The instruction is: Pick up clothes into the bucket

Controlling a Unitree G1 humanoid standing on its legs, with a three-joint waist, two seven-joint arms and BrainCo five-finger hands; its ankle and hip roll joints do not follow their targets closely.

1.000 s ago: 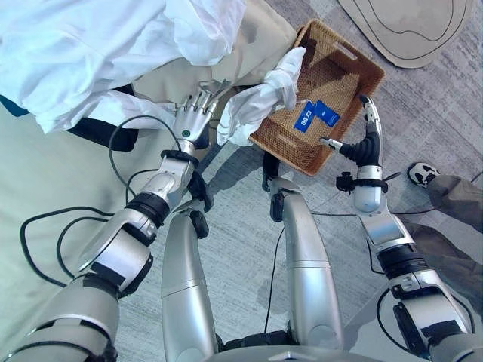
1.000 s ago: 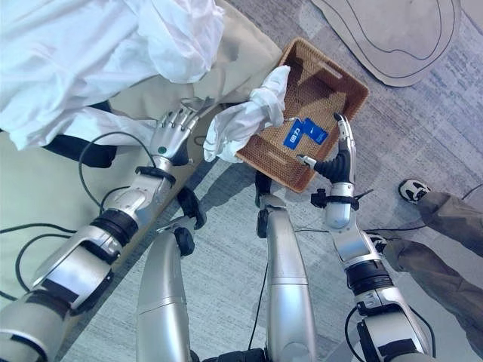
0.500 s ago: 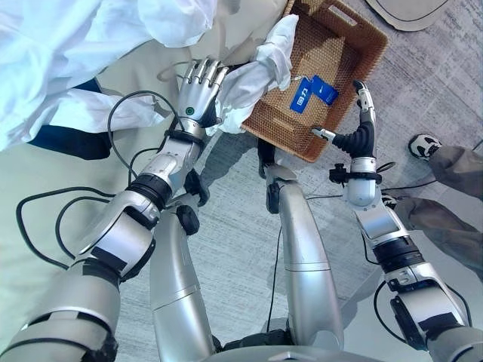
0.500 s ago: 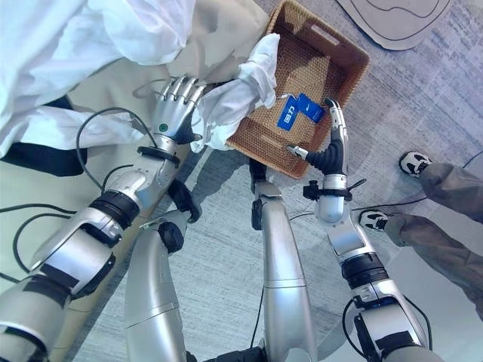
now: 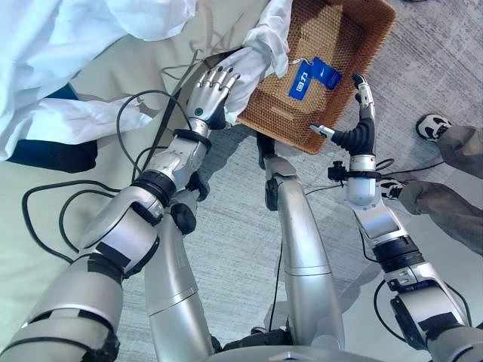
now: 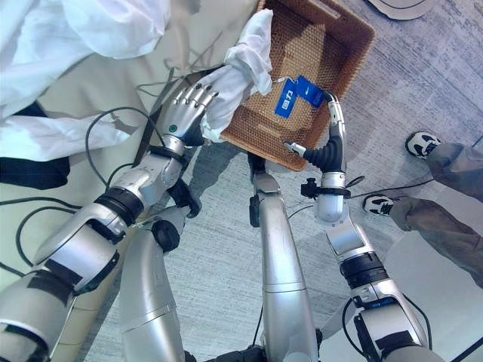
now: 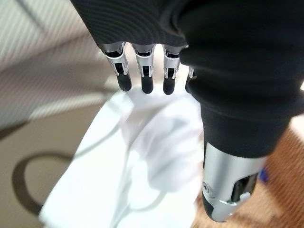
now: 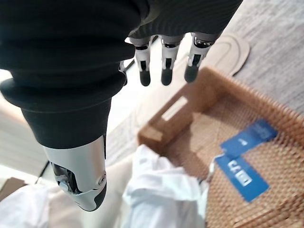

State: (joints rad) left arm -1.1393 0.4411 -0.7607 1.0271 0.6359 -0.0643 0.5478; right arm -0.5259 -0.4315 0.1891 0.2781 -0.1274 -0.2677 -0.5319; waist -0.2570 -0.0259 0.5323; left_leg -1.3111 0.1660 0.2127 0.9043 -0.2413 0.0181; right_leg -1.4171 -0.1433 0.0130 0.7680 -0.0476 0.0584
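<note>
Task barely begun: white garment draped over basket rim, pressed by relaxed-fingered left robot hand; right robot hand held open, empty.

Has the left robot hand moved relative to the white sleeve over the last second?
Yes. The left robot hand has closed in on the white sleeve draped over the wicker basket rim, now touching it.

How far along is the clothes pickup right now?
Done: one end of the white garment is draped over the rim of the wicker basket, which otherwise holds blue tags.
In hand: the left hand reaches over the garment's near end, fingers relaxed, no grip.
Left: grasping it, lifting it in, and the larger white clothing. The right hand hovers open over the basket's near edge.
</note>
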